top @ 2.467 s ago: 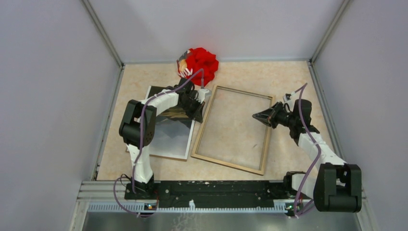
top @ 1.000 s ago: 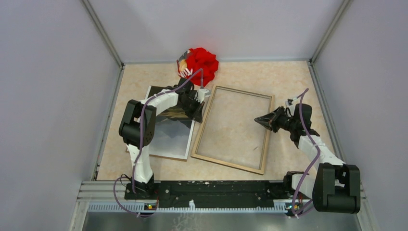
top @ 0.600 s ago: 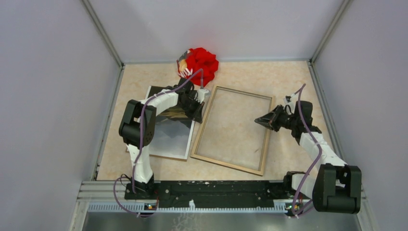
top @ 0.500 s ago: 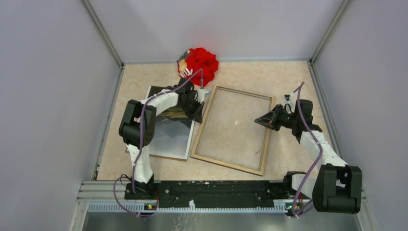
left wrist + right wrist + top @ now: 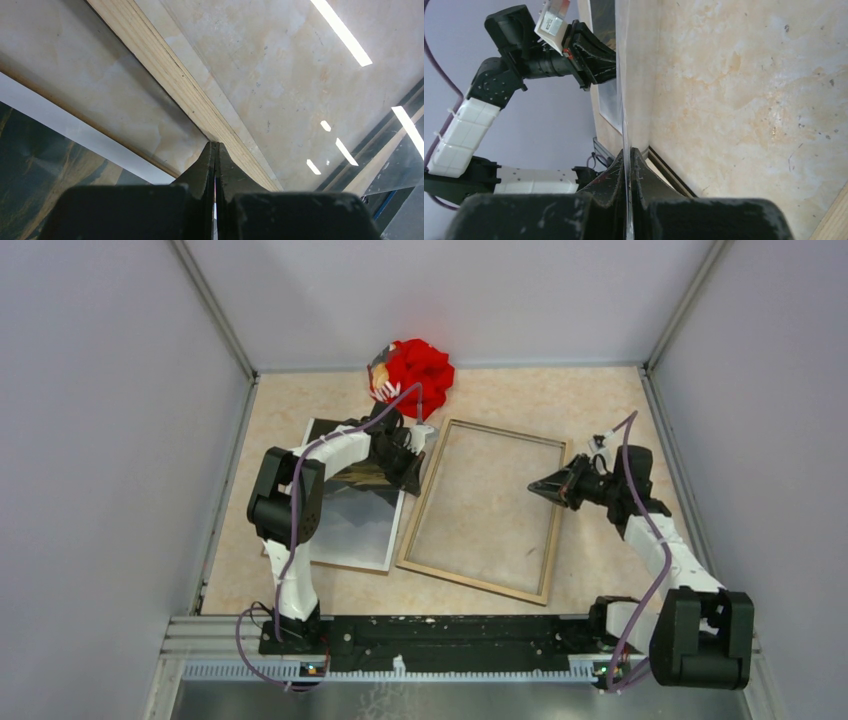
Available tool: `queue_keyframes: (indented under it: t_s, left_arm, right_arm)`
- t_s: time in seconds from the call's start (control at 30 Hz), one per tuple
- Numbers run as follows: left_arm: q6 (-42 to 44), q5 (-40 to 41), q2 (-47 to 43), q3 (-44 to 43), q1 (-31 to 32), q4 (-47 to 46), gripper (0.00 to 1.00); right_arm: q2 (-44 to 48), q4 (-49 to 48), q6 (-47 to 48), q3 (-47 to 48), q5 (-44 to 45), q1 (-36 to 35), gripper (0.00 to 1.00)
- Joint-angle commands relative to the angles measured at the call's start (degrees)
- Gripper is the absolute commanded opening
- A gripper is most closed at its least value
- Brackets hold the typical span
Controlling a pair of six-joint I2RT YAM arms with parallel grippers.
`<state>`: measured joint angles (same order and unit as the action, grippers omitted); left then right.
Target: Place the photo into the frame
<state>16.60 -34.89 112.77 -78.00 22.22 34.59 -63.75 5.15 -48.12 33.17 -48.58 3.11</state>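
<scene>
The surface [image 5: 600,400] is bare to the right. The frame [image 5: 470,580] lies wood-side up with the photo [image 5: 350,530] just left of it, both unmoved. The right fingers [image 5: 616,172], barely shifted, clamp the clear pane [image 5: 485,505]. The left fingers [image 5: 206,165] are together at the frame's left rail.

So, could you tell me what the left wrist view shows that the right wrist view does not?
Only the left wrist: bright reflected light strips. Only the right wrist: the left arm seen from outside, and a clear sheet, edge-on, pinched in the right gripper. Both: the photo, the wooden rail of the frame and the marbled table.
</scene>
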Motion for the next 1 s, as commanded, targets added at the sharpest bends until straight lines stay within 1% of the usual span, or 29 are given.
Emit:
queue_keyframes:
  t_s: [0.0,0.43,0.67,0.9,0.97]
  left_arm:
    - [0.4,-0.3,0.7,0.1,0.6,0.1,0.00]
    - [0.6,-0.3,0.6,0.6,0.6,0.0,0.00]
    - [0.5,-0.4,0.6,0.4,0.6,-0.1,0.00]
    - [0.6,-0.3,0.7,0.4,0.6,0.1,0.00]
    - [0.5,-0.3,0.7,0.4,0.6,0.1,0.00]
  right_arm:
    - [3.2,-2.4,-4.3,4.2,-1.2,-0.4,0.00]
    - [4.6,-2.8,-6.0,5.0,0.1,-0.4,0.00]
    - [4.6,-2.9,-5.0,4.4,-0.1,-0.4,0.00]
    - [4.3,-4.8,-5.4,2.7,-0.3,-1.5,0.00]
    - [4.2,-6.8,-5.9,2.6,0.0,-2.3,0.00]
